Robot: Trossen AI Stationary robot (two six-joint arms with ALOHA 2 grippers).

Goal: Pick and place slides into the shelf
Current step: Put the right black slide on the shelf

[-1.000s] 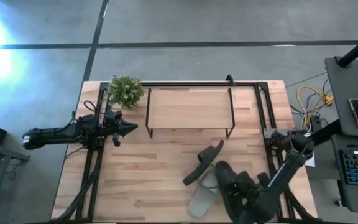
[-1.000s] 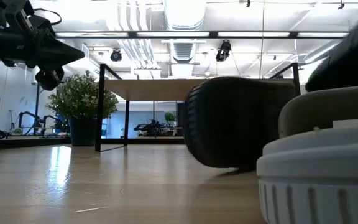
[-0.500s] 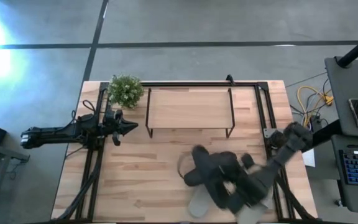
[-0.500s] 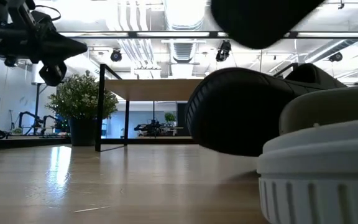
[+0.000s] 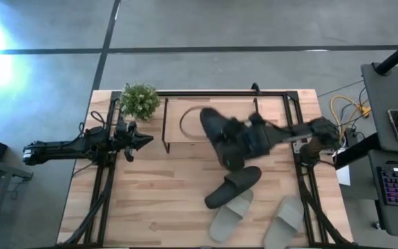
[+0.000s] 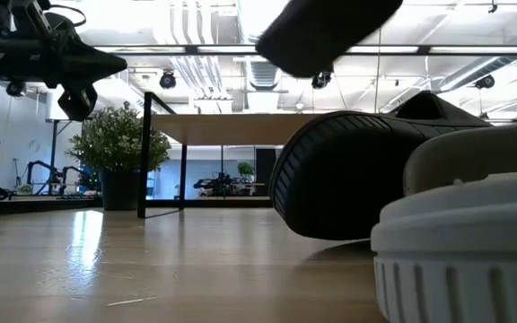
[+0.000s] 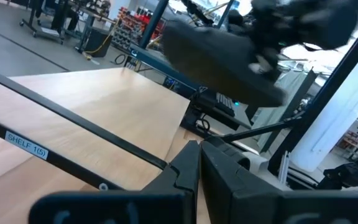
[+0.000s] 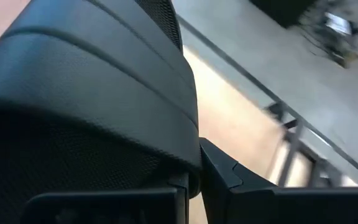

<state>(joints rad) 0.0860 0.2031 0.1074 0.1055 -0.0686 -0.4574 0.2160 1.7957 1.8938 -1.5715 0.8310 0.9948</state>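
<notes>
In the high view, the right gripper (image 5: 249, 138) holds a black slide (image 5: 220, 133) in the air above the shelf (image 5: 185, 114), its jaws clamped on the slide. The second black slide (image 5: 232, 187) lies on the table (image 5: 150, 194) in front of the shelf, with the two pale slides (image 5: 231, 214) just beside it toward the near edge. The left gripper (image 5: 142, 142) waits near a small potted plant (image 5: 139, 101), with its jaws together.

In the low view, the carried slide (image 6: 323, 29) hangs high, and the resting black slide (image 6: 357, 188) fills the middle.

In the left wrist view, the carried slide (image 7: 219, 59) hovers over the shelf board (image 7: 92, 118).

In the right wrist view, the slide (image 8: 86, 93) covers about the left half.

The risk, I think, is that the slide, if released off-centre, tips over the board's edge.
</notes>
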